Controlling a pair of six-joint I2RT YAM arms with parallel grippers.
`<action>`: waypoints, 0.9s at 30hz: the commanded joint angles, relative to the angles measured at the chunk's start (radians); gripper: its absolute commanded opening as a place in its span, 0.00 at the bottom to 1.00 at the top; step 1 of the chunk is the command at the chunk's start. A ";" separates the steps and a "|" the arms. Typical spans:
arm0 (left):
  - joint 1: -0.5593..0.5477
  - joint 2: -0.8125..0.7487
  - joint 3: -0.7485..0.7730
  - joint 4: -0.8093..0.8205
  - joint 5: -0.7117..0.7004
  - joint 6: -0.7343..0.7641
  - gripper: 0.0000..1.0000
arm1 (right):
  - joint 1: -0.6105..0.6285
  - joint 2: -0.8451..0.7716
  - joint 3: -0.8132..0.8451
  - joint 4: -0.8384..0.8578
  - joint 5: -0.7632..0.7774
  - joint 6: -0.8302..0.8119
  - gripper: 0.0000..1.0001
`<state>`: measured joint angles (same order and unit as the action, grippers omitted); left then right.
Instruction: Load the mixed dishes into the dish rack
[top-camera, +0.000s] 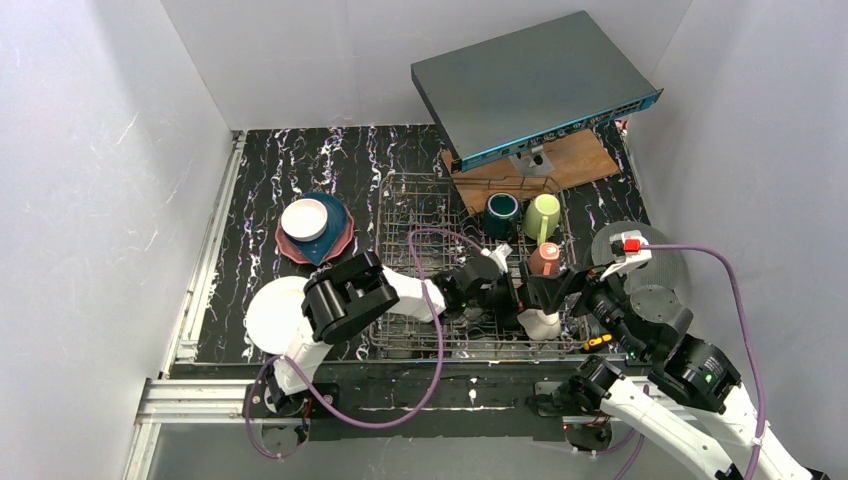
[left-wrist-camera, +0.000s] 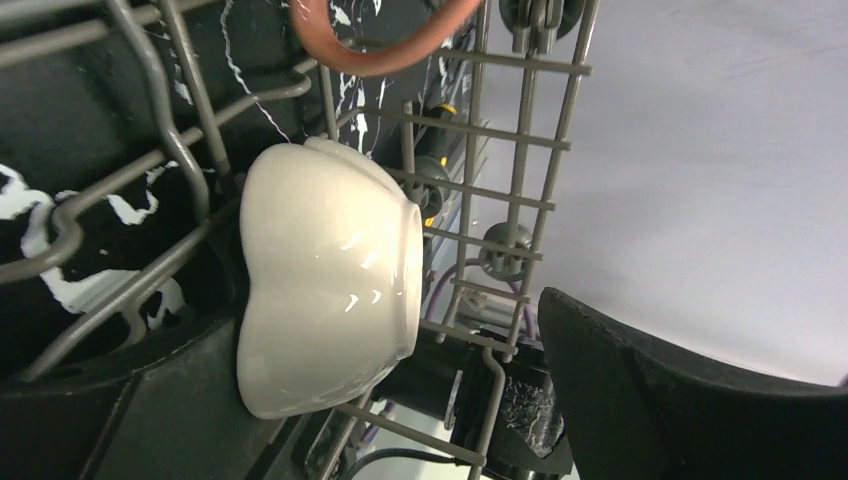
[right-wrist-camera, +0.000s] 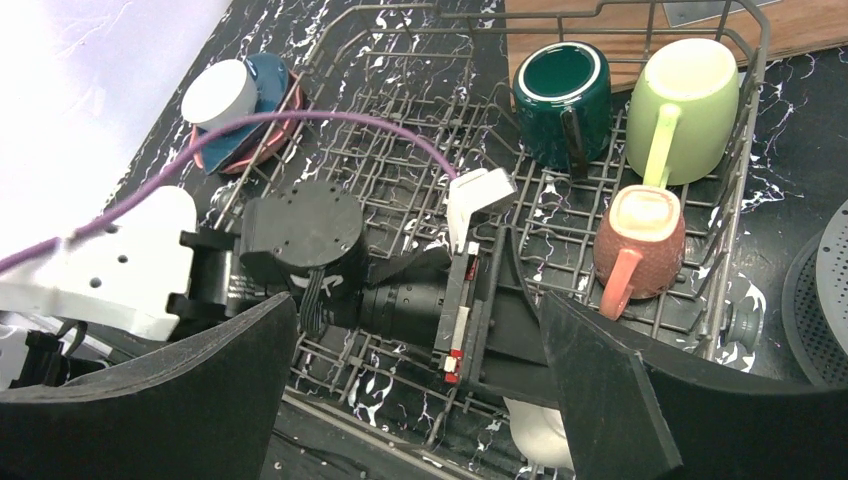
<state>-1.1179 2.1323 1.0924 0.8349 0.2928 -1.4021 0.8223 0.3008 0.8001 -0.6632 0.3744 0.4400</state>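
Observation:
The grey wire dish rack (top-camera: 420, 205) holds a dark teal mug (top-camera: 501, 214), a light green mug (top-camera: 542, 215) and a salmon-pink mug (top-camera: 545, 258) at its right end; they also show in the right wrist view: teal (right-wrist-camera: 560, 100), green (right-wrist-camera: 685, 110), pink (right-wrist-camera: 640, 240). A white bowl (top-camera: 541, 323) leans on its side against the rack's front wires (left-wrist-camera: 325, 275). My left gripper (top-camera: 538, 293) reaches into the rack, open, one finger beside the bowl, the other apart (left-wrist-camera: 680, 400). My right gripper (right-wrist-camera: 420, 390) is open and empty, above the right end of the rack.
Left of the rack, a white bowl (top-camera: 305, 218) sits on a dark blue plate (top-camera: 330, 240) on a pink scalloped plate (top-camera: 290, 250). A cream plate (top-camera: 270, 315) lies nearer. A flat grey box (top-camera: 530, 85) on a wooden board (top-camera: 580, 160) stands behind. A grey perforated disc (top-camera: 650, 255) lies right.

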 joint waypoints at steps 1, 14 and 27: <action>-0.010 -0.095 0.128 -0.552 0.041 0.165 0.98 | 0.003 -0.002 -0.007 0.052 -0.006 -0.003 0.98; -0.064 -0.061 0.424 -1.114 -0.100 0.524 0.98 | 0.003 0.029 -0.013 0.082 -0.021 -0.012 0.98; -0.073 -0.052 0.510 -1.145 -0.053 0.602 0.93 | 0.003 0.032 -0.026 0.086 -0.028 -0.004 0.98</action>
<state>-1.1812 2.0869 1.5589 -0.2905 0.1905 -0.8181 0.8223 0.3275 0.7868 -0.6270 0.3553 0.4400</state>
